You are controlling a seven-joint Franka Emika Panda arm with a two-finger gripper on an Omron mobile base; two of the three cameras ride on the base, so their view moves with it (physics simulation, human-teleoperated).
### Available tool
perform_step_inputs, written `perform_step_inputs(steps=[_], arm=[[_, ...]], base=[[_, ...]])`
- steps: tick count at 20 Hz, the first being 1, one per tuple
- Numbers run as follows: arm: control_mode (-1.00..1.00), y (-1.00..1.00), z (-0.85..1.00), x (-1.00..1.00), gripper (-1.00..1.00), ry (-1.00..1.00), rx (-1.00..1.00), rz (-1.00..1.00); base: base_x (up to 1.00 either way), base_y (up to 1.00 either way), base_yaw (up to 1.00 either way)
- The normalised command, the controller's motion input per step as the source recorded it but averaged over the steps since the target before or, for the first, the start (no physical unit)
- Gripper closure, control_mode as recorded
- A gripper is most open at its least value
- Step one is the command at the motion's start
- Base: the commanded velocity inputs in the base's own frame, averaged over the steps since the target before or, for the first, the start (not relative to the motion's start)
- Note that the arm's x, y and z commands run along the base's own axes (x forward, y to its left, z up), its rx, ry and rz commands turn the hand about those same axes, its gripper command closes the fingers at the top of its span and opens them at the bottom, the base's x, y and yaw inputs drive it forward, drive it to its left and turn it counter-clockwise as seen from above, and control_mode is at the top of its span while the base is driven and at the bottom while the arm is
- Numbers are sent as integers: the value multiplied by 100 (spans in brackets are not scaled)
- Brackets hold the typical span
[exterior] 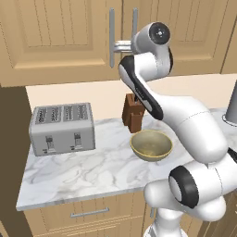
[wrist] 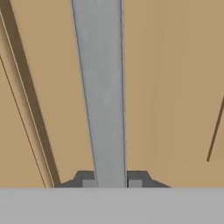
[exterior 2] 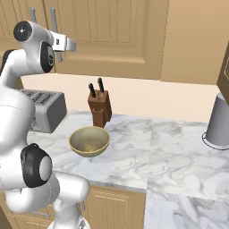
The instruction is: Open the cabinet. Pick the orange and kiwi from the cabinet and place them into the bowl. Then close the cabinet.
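Observation:
The cabinet (exterior: pixel 60 41) has both light-wood doors shut, so the orange and kiwi are hidden. My gripper (exterior: pixel 115 46) reaches up to the doors and is shut on the right of the two vertical grey bar handles (exterior: pixel 111 28). In the hand view the handle (wrist: pixel 103 87) runs straight up between the two dark fingertips of the gripper (wrist: pixel 111 181), which press on it from both sides. The tan bowl (exterior: pixel 151 146) sits empty on the marble counter in front of the knife block, also seen as the bowl (exterior 2: pixel 89 141) near the arm's base.
A silver toaster (exterior: pixel 62 127) stands at the counter's left. A brown knife block (exterior: pixel 134 115) stands behind the bowl. A grey cylindrical appliance (exterior 2: pixel 219 125) is at the far right. Drawer fronts with a horizontal handle (exterior: pixel 90 214) lie below the counter edge.

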Motion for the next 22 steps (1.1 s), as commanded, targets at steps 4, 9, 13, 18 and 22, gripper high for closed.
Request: perform_step_inputs(steps=[4,9,13,18,22], arm=[[-100,-4,-52,23,100,-1,1,16],[-100,-12,-51,19,100,-4,1,20],[-100,-6,-10,-23,100,-19,0,8],[-100,0,0,-70,100,-22,0,1],[-100,-4,0,-71,100,-6,0,0]], base=[[0,0,0],[0,0,0],[0,0,0],[0,0,0],[0,0,0]])
